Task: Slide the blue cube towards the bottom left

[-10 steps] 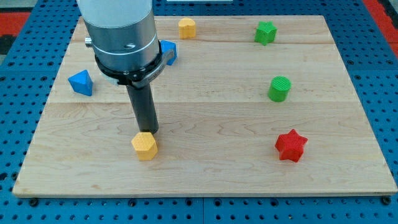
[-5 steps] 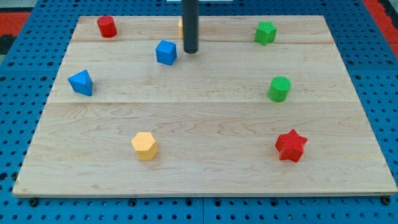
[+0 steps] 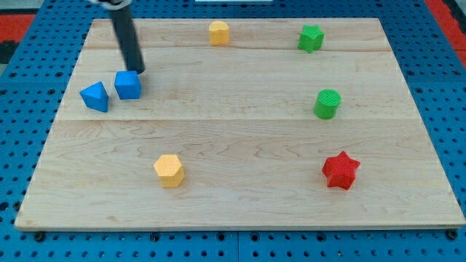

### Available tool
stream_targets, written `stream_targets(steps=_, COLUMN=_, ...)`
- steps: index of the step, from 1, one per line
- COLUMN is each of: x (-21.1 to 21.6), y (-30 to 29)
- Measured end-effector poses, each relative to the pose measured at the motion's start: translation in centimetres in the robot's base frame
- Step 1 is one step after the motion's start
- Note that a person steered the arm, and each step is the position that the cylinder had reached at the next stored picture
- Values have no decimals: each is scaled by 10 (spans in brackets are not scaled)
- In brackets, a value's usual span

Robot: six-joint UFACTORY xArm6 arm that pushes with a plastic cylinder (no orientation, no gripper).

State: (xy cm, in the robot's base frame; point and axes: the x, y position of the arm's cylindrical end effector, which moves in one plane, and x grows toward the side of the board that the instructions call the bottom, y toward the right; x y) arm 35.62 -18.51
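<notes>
My tip, a bare rod with no pincer to open or hold anything, has just shoved the blue cube down-left from the board's upper middle, and it now sits just beside the blue pyramid-like block, so progress looks good.

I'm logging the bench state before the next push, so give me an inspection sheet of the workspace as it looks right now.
Surface: wooden board on blue pegboard, flat.
Job's things: blue cube at the view's left, just right of the blue pyramid-like block.
Clutter: yellow block at top, yellow block lower left, green star-like block, green cylinder, red star.
Grippers: no fingers; my tip sits at the cube's upper right edge.
Cables: nothing seen.
Surroundings: red mat corners at the top.
</notes>
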Motion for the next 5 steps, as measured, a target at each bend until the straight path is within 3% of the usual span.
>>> stream_targets(steps=1, x=51, y=18)
stream_targets(steps=3, x=92, y=12)
stream_targets(steps=4, x=56, y=21)
stream_targets(steps=5, x=46, y=-5)
